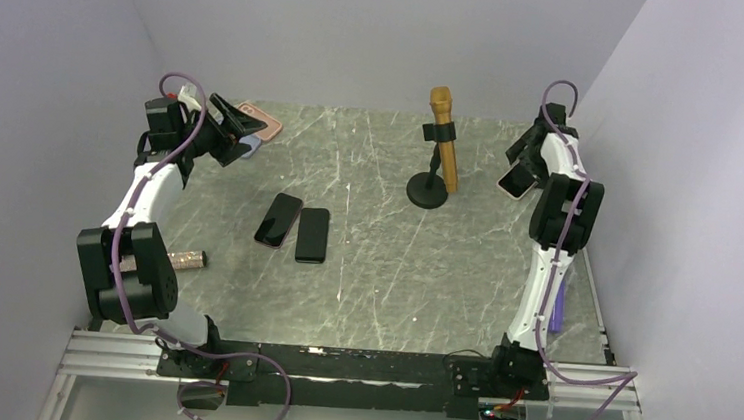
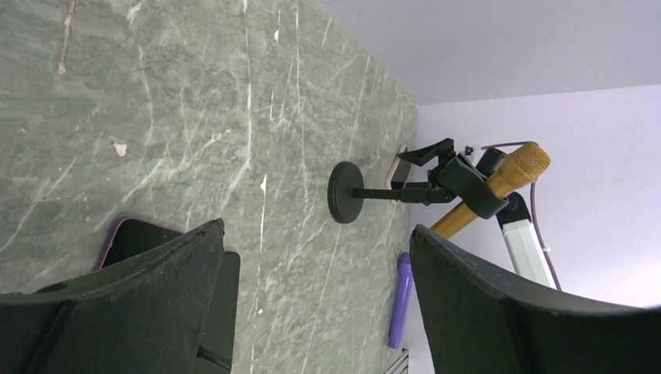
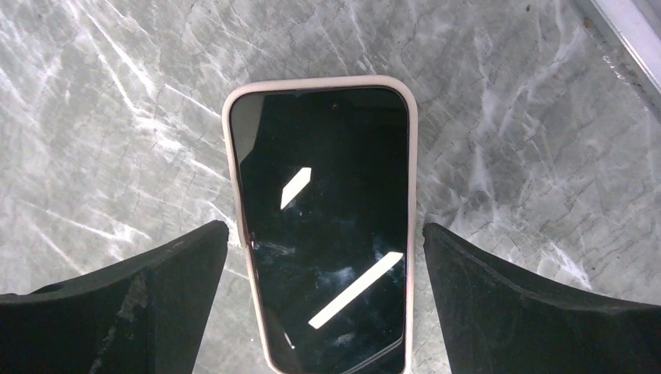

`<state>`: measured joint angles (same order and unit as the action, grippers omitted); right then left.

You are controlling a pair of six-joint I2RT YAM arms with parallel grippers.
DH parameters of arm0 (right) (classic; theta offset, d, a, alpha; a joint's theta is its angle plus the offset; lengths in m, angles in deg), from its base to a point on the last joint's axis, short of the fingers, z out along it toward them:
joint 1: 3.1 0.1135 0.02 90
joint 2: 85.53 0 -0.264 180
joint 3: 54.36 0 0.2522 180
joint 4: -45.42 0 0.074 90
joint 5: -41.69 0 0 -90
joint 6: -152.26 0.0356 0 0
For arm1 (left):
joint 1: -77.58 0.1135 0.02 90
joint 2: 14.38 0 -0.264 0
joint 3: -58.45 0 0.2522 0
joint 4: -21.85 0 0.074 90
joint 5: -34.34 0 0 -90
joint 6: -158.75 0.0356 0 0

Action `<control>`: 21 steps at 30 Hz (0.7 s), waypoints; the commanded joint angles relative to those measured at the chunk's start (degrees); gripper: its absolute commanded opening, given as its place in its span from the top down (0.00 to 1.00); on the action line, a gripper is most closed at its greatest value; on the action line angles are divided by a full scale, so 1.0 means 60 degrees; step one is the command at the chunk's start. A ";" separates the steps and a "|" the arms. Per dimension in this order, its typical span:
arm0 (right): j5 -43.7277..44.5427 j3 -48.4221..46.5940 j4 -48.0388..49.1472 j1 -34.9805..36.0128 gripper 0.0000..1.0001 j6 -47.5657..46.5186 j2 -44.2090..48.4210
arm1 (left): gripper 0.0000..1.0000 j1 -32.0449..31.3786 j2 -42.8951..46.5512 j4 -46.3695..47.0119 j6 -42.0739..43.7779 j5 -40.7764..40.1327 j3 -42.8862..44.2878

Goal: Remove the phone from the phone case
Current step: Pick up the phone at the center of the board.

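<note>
A phone in a cream case [image 3: 323, 226] lies flat and screen up on the marble table, at the far right in the top view [image 1: 513, 184]. My right gripper [image 3: 324, 227] hangs open over it, one finger on each side of the case and neither touching it; it also shows in the top view [image 1: 518, 167]. My left gripper [image 1: 232, 129] is open and empty at the far left, raised off the table, its fingers [image 2: 156, 273] wide apart. A dark phone in a purple-edged case [image 1: 278, 220] and a black phone [image 1: 313, 234] lie side by side mid-table.
A gold microphone [image 1: 444, 135] leans on a black stand [image 1: 428, 190] at the back centre. A pink case [image 1: 261, 121] lies beside the left gripper. A purple marker [image 1: 561, 310] lies by the right rail. A glittery tube [image 1: 187, 259] lies near the left arm. Walls close three sides.
</note>
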<state>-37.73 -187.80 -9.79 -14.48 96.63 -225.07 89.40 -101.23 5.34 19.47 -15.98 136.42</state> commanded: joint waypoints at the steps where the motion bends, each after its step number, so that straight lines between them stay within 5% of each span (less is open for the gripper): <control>1: 0.1147 -0.0529 -0.1673 0.0294 0.00 -0.0098 -0.0987 | 0.08 0.0059 0.0009 0.0384 -0.0091 0.0250 -0.0026; 5: 0.1435 -0.0768 -0.2173 0.0507 0.01 -0.0098 -0.1233 | 0.08 0.0091 0.0056 0.0604 -0.0109 0.0250 -0.0041; 14: 0.0753 -0.0716 -0.2107 0.0636 0.25 -0.0979 -0.1481 | 0.08 0.0118 0.0077 0.0628 -0.0108 0.0281 -0.0044; 21: 0.0446 0.0514 -0.1063 0.0735 0.80 -0.1622 -0.0179 | 0.08 0.0164 0.0032 0.0615 -0.0078 0.0285 -0.0023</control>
<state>-32.33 -191.71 -12.48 -11.16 91.93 -227.89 89.96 -101.23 6.87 19.32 -15.39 136.18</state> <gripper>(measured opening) 0.784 0.919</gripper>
